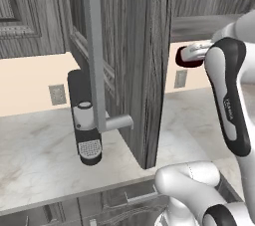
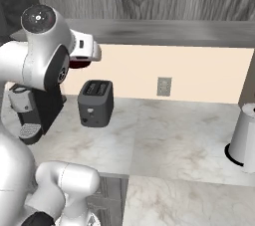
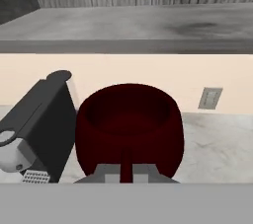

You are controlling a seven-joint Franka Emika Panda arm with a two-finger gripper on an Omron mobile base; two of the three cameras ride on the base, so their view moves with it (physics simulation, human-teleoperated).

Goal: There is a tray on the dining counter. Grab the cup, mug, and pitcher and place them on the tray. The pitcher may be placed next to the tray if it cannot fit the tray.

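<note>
Aloft, round glossy dark-red mug (image 3: 129,129) — pinched in gripper (image 3: 126,171).

No legible text anywhere.

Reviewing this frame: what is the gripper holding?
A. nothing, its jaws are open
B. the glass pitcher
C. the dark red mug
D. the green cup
C. In the hand view the dark red mug sits right at the gripper, whose fingers are shut on its handle, and it hangs above the counter beside the black coffee machine.
</note>
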